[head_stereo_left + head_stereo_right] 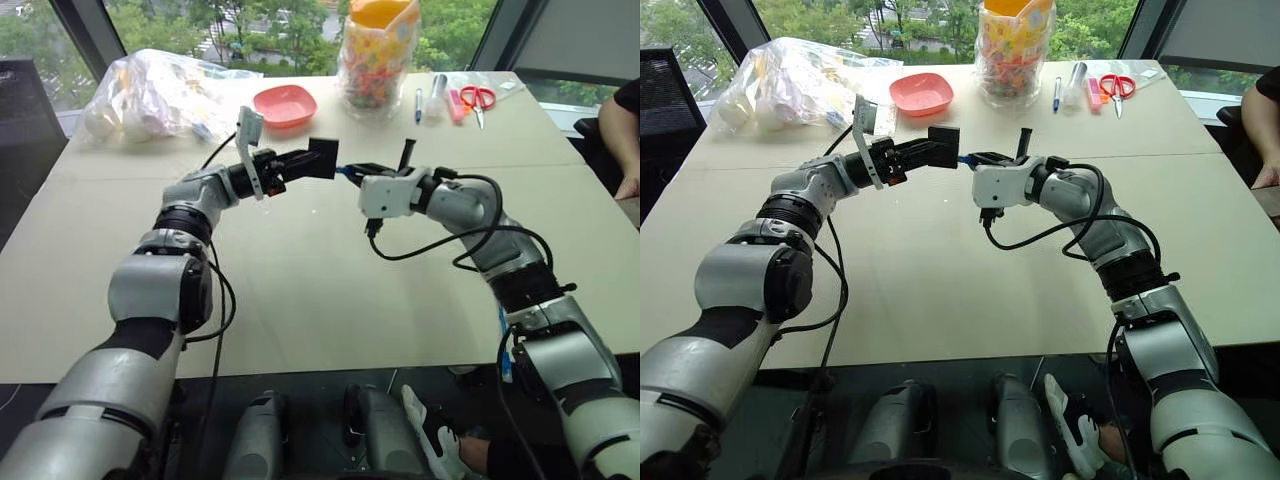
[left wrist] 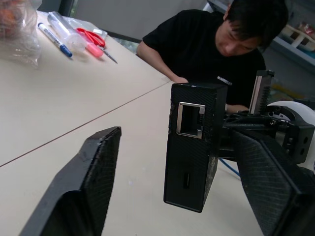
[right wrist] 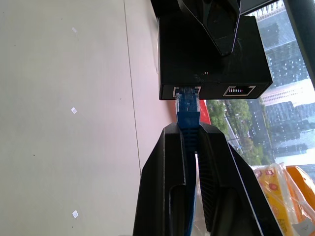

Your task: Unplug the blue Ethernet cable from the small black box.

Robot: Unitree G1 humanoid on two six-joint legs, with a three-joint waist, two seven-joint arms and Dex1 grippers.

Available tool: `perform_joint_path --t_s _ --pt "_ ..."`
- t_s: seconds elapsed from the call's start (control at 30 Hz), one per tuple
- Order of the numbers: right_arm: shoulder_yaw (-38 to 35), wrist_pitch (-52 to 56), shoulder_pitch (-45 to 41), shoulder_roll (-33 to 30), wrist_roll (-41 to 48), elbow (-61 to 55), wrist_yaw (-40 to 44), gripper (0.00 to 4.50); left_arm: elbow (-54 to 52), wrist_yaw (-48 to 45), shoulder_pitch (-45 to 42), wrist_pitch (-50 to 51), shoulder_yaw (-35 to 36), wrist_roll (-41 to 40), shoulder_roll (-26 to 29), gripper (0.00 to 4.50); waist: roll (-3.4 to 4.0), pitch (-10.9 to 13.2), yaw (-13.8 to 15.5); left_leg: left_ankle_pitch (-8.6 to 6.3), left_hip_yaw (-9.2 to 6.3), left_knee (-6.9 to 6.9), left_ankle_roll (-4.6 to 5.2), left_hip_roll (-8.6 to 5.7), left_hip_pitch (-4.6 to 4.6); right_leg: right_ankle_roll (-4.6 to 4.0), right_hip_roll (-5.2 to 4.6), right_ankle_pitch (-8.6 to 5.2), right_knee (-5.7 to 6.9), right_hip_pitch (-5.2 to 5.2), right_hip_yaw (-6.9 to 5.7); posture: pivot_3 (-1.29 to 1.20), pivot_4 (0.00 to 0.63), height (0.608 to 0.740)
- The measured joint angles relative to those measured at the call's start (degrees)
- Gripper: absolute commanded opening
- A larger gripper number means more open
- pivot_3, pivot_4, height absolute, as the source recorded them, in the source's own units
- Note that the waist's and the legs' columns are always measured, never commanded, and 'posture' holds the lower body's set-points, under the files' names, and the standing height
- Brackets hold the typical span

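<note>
The small black box (image 1: 323, 157) hangs in the air above the table (image 1: 300, 300). It sits between the fingers of my left gripper (image 1: 936, 146). In the left wrist view the box (image 2: 192, 147) lies against one finger, and a clear gap separates it from the other finger (image 2: 83, 196). The blue Ethernet cable (image 3: 188, 110) has its plug seated in one of the box's (image 3: 211, 54) side ports. My right gripper (image 3: 189, 127) is shut on the cable just behind the plug, facing the left gripper. A second port beside it is empty.
Along the table's far edge stand a pink bowl (image 1: 285, 104), a clear plastic bag (image 1: 150, 95), a jar of colourful bits (image 1: 378, 55), pens and red scissors (image 1: 478, 97). A person (image 2: 211, 44) sits at the table's right side, with an arm (image 1: 625, 130) near its edge.
</note>
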Motion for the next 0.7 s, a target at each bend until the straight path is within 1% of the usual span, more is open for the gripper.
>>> perform_joint_path --t_s 0.03,0.07,0.1,0.13,0.17,0.3,0.33,0.4,0.47,0.57,0.6,0.7 --pt "-0.01 0.08 0.04 0.0 0.0 -0.11 0.01 0.0 0.0 -0.16 -0.06 0.03 0.0 0.07 -0.01 2.19 0.0 0.0 0.01 0.0 0.0 0.0 0.0 0.0 0.0 0.0 0.0 0.0 0.0 0.0 0.0 0.0 0.15 0.74" --pt "-0.02 0.54 0.25 0.0 0.0 -0.5 0.07 0.0 0.0 -1.12 -0.61 0.19 0.05 0.35 -0.04 1.58 0.0 0.0 0.03 0.0 0.0 0.0 0.0 0.0 0.0 0.0 0.0 0.0 0.0 0.0 0.0 0.0 0.15 0.74" --pt "-0.05 1.12 0.37 -0.01 -0.01 -0.8 0.13 0.0 0.0 -1.67 -0.7 0.46 0.18 0.86 -0.01 1.38 0.0 0.0 0.01 0.0 0.0 0.0 0.0 0.0 0.0 0.0 0.0 0.0 0.0 0.0 0.0 0.0 0.15 0.74" --pt "-0.06 1.3 0.47 -0.02 -0.06 -1.0 0.24 0.0 0.01 -1.99 -0.69 0.55 0.32 0.95 0.04 1.01 0.0 0.0 0.0 0.0 -0.01 0.0 0.0 0.0 0.0 0.0 0.0 0.0 0.01 -0.01 0.0 0.0 0.15 0.74" --pt "-0.06 1.65 0.56 -0.06 -0.1 -1.0 0.36 0.42 -0.01 -2.8 -0.7 0.59 0.49 0.94 0.01 0.7 0.0 0.0 0.01 0.0 -0.01 0.0 0.0 0.0 0.0 0.0 0.0 0.0 0.01 0.0 0.0 0.0 0.15 0.74" --pt "-0.13 2.86 1.16 -0.03 0.64 -3.27 1.93 2.15 0.02 -1.78 -0.7 0.49 0.55 2.16 0.0 0.69 0.0 0.0 0.0 0.0 -0.01 0.0 0.0 0.0 0.0 0.0 0.0 0.0 0.01 0.0 0.0 0.0 0.15 0.74" --pt "-0.32 3.64 1.67 -0.05 0.8 -4.34 2.33 2.73 0.02 -1.49 -0.68 0.49 0.77 2.17 0.04 0.69 0.0 0.0 0.04 0.0 -0.02 0.0 0.0 0.0 0.0 0.0 0.0 0.0 0.01 0.0 0.0 0.0 0.15 0.74" --pt "-1.0 5.7 3.34 -0.22 1.49 -6.29 2.9 3.71 0.02 -1.31 -0.67 0.49 1.38 2.16 0.13 0.69 -0.01 0.0 0.08 0.0 -0.03 0.0 0.0 0.0 0.0 0.0 0.0 0.0 0.01 0.01 0.0 0.0 0.15 0.74" --pt "-4.51 12.87 8.26 0.95 6.14 -11.19 3.77 3.71 0.0 -1.23 -0.23 0.68 2.68 2.03 0.66 0.69 -0.04 -0.02 0.24 0.0 -0.05 0.0 0.01 0.0 -0.01 -0.01 0.0 0.01 0.01 0.01 0.0 0.0 0.15 0.74" --pt "-11.66 28.47 15.33 7.41 18.6 -19.65 3.98 3.71 -0.01 -1.2 0.99 1.75 4.66 1.39 1.87 0.69 -0.04 -0.02 0.17 0.0 -0.1 0.02 0.0 0.03 -0.01 -0.23 0.0 0.14 0.04 0.01 -0.01 0.0 0.15 0.74" --pt "-15.16 37.18 17.52 11.01 26.89 -24.07 3.64 3.71 -0.04 -1.43 1.17 3.05 5.47 0.65 1.75 0.69 -0.04 -0.02 0.18 0.0 -0.18 0.02 0.0 0.06 -0.02 -0.25 0.0 0.15 0.08 -0.03 0.0 0.0 0.15 0.74" --pt "-21.35 54.59 19.98 18.94 44.65 -32.89 1.18 3.71 -0.67 -2.73 1.2 7.17 7.77 -1.73 1.49 0.69 -0.04 -0.02 0.11 0.0 -0.26 0.06 0.0 0.11 0.01 -0.3 0.01 0.19 0.12 -0.01 0.0 0.0 0.15 0.74"
